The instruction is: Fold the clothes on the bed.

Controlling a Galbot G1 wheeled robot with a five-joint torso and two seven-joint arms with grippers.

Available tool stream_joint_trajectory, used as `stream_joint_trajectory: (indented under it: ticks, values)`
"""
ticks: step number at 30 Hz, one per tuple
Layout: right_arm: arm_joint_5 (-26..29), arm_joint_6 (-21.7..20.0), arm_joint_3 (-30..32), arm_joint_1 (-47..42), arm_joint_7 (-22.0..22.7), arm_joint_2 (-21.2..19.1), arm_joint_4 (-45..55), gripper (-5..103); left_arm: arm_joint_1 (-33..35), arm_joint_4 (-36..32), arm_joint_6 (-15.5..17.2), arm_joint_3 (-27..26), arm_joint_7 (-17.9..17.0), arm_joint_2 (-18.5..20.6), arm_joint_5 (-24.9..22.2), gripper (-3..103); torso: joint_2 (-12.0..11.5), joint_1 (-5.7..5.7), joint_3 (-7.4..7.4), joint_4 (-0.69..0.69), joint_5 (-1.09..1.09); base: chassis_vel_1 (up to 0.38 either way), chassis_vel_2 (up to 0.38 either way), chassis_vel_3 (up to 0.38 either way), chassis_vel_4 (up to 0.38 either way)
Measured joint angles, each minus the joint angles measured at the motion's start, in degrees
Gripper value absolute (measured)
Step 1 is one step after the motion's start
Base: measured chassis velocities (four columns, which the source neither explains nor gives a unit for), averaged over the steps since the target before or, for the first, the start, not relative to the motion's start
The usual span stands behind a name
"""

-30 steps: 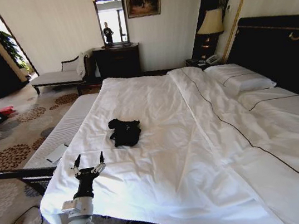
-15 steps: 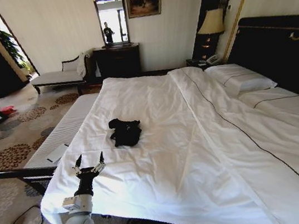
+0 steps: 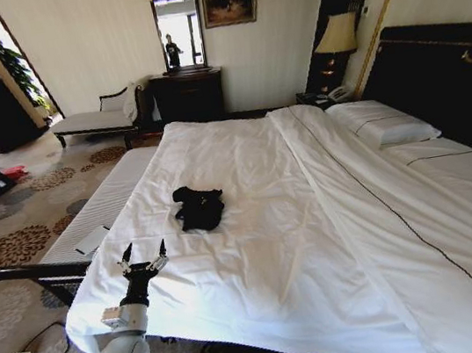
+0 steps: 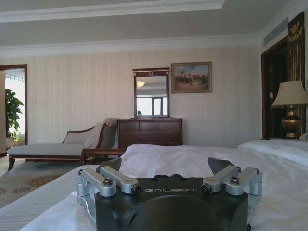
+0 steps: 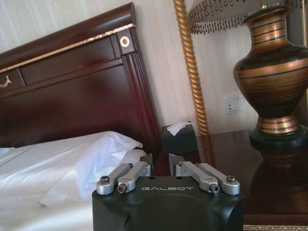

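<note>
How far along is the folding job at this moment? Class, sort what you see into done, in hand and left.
Done: nothing folded; the black T-shirt lies crumpled on the bed. In hand: the left gripper hangs open above the bed's near corner, short of the shirt, holding nothing. The right gripper is off by the headboard and lamp, nearly shut, empty. Left: reaching, spreading and folding the shirt.

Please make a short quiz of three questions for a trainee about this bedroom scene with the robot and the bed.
1. True or false: the crumpled black cotton T-shirt lies on the large white-sheeted bed.
2. Which gripper hovers over the bed's near corner with its jaws open? A) left gripper B) right gripper
3. Fill in: the right wrist view shows a striped bronze ____ on the dark nightstand.

Key: 1 true; 2 A; 3 lamp.
</note>
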Motion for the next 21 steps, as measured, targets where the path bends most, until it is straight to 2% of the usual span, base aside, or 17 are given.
stream_joint_trajectory:
  ticks: [2,3,5,6,9,13,14,15,18,19,21]
  values:
    - [0.05,-0.66,0.36,-0.29,0.62,0.17,1.69,28,0.24,-0.01,-0.10,-0.37,0.00,0.00,-0.14,100,0.00,0.00,0.00,0.12,0.00,0.000,0.000,0.000,0.000]
    - [0.12,-1.11,0.50,-0.44,0.94,0.25,2.55,33,0.32,-0.03,-0.16,-0.51,0.00,0.01,-0.19,100,0.00,0.00,0.00,0.13,0.00,0.000,0.000,0.000,0.000]
    - [0.14,-1.48,0.58,-0.56,1.17,0.30,3.26,33,0.37,-0.04,-0.22,-0.64,0.00,0.02,-0.26,100,0.00,0.00,0.00,0.12,0.01,0.000,0.000,0.000,0.000]
    - [0.16,-2.33,0.70,-0.81,1.59,0.44,4.91,44,0.49,-0.09,-0.29,-0.80,0.00,0.02,-0.34,100,0.00,0.01,0.01,0.11,0.01,0.000,0.000,0.000,0.000]
    - [0.13,-3.36,0.85,-0.91,1.93,0.57,7.11,49,0.69,-0.21,-0.39,-0.98,0.00,-0.01,-0.39,100,0.00,0.01,0.00,0.11,0.01,0.000,0.000,0.000,0.000]
    - [-1.57,-4.28,0.63,-0.43,0.97,0.45,11.14,71,0.84,-0.60,-0.40,-1.20,-0.01,-0.16,-0.44,100,0.00,0.00,0.00,0.11,0.01,0.000,0.000,0.000,0.000]
    - [-1.57,-4.28,0.63,-0.43,0.97,0.45,11.14,71,0.84,-0.60,-0.40,-1.20,-0.01,-0.16,-0.44,100,0.00,0.00,0.00,0.11,0.01,0.000,0.000,0.000,0.000]
    - [-2.51,-4.28,0.11,0.05,-0.06,0.22,11.99,71,0.84,-0.73,-0.40,-1.26,-0.02,-0.18,-0.44,100,0.00,0.00,0.00,0.11,0.02,0.000,0.000,0.000,0.000]
    - [-4.89,-3.24,-2.40,1.29,-4.73,-0.37,13.93,87,1.02,-1.54,-0.11,-1.50,-0.17,-0.19,-0.44,100,0.00,0.02,0.01,0.12,0.02,0.000,0.000,0.000,0.000]
    - [-4.89,-3.24,-2.40,1.29,-4.73,-0.37,13.93,87,1.02,-1.54,-0.11,-1.50,-0.17,-0.19,-0.44,100,0.00,0.02,0.01,0.12,0.02,0.000,0.000,0.000,0.000]
    - [-5.97,-2.26,-4.76,1.82,-8.92,-0.66,15.14,96,1.28,-2.65,0.50,-1.80,-0.50,-0.07,-0.76,100,0.00,0.02,0.01,0.12,0.02,0.000,0.000,0.000,0.000]
